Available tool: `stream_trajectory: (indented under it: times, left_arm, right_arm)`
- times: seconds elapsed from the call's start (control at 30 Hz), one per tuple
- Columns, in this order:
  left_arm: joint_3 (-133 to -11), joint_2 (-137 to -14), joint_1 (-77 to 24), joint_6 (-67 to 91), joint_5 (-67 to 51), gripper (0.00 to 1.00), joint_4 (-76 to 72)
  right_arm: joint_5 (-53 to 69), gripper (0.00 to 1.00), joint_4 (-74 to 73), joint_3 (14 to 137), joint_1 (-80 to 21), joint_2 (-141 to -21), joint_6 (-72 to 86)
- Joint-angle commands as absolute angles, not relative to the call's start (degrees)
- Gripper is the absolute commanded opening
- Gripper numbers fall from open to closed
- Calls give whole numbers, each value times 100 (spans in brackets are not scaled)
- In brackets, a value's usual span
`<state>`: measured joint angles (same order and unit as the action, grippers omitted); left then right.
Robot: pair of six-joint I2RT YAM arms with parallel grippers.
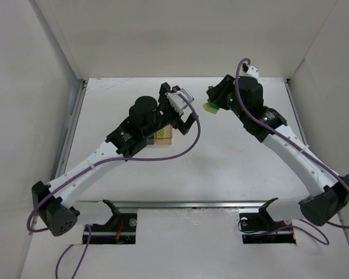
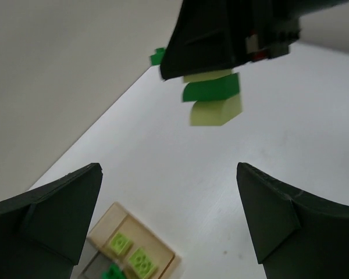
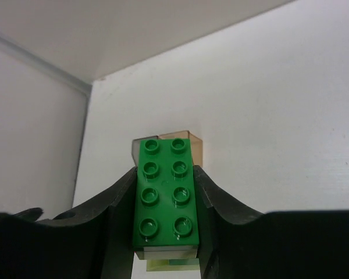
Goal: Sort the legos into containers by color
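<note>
Right gripper (image 1: 213, 100) is pinching a stack (image 2: 212, 96) of mixed legos, upper centre of the left wrist view. It reads as a dark green layer between pale yellow-green ones, and it looks lifted off the worktop (image 2: 232, 192). Left gripper (image 2: 168, 170) is spread wide with nothing between its fingers, hovering above the containers at the centre of the top view. My read: the stack must be split before any drop, since it's two colours in one grasp. To do it well, hold the right grip firm on the eight-stud green brick (image 3: 166, 195) — the right wrist view shows it squared between the fingers, studs facing the camera. Bring the left gripper in on the exposed pale brick (image 2: 216, 110) at the low end of the stack and close on its flat sides. Then peel with a slight tilt rather than a straight pull, so the studs let go without the green one slipping. Don't release over the bins until only one colour is in hand. Containers: two adjoining bins, lower left of the left wrist view. Amber bin (image 2: 163, 251) holds two pale yellow-green bricks (image 2: 121, 243), studs up. Grey bin (image 2: 92, 268) beside it is mostly cut off by the frame edge — one dark green piece (image 2: 111, 272) shows in it, can't tell if there are more. Mapping looks like pale to amber, dark to grey.
</note>
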<state>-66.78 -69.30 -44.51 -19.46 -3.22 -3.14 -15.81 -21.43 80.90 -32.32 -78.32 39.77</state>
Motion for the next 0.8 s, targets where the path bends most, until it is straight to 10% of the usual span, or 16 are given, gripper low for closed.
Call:
stream_trajectory:
  times: [0.0, 0.57, 0.77]
  left_arm:
    - [-7311, -7267, -4438, -1223, -1897, 100, -360]
    - [-7848, -7840, -4368, -18, -2504, 100, -519]
    - [-7849, -7972, -4368, 193, -2444, 77, -414]
  right_arm:
    - [-1381, 0, -1276, 8122, -3234, -7464, 3735]
    - [-1573, 0, -1055, 7603, -3639, -6943, 3788]
    - [-1573, 0, -1055, 7603, -3691, -7048, 3788]
